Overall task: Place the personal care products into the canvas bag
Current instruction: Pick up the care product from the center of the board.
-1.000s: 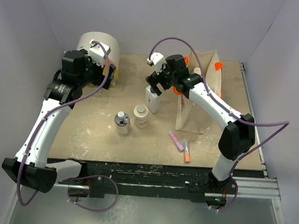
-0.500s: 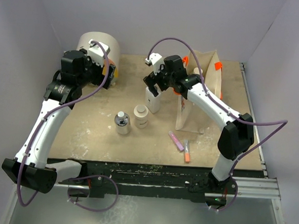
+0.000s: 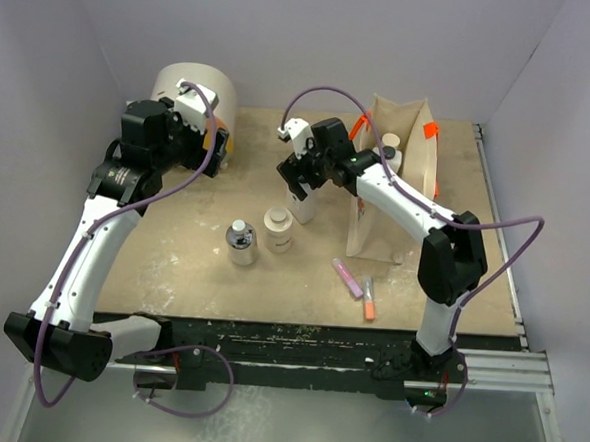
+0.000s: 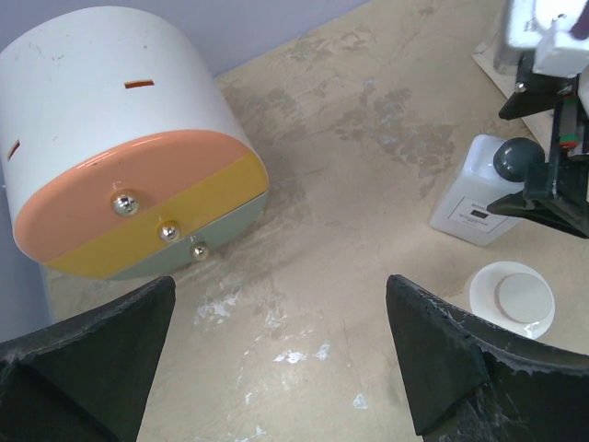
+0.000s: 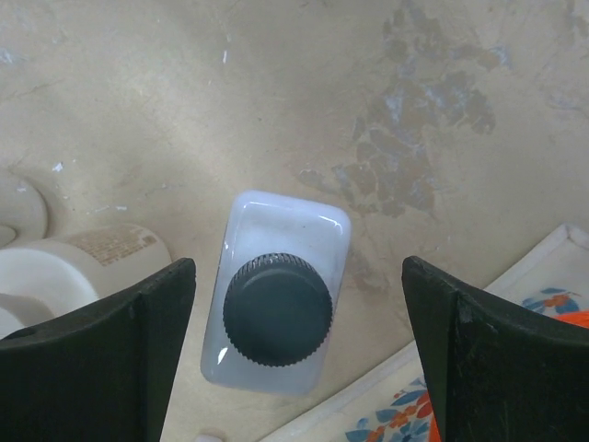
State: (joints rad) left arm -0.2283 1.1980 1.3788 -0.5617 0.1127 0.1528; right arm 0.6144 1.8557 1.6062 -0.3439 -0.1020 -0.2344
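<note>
Scuffed beige desk [image 3: 172, 264], plain lilac walls all round. In the right wrist view, the white bottle with the black cap [image 5: 277, 308] is stood upright, long axis pointed straight up at the lens. It's framed dead centre between the spread fingers [image 5: 101, 359] of the right gripper [image 5: 296, 265], with nothing clamped and a gap left on each side, so probably only a drop and squeeze is needed. The canvas bag [image 3: 369, 236] is parked just right of the bottle in the overhead view, so the right arm is clearly favoured. The left gripper [image 4: 278, 281] is splayed wide too, aimed toward the round drawer box [image 4: 138, 193] at upper left. The cream jar [image 3: 278, 228] and clear-grey bottle [image 3: 241, 243] are stood mid-desk
</note>
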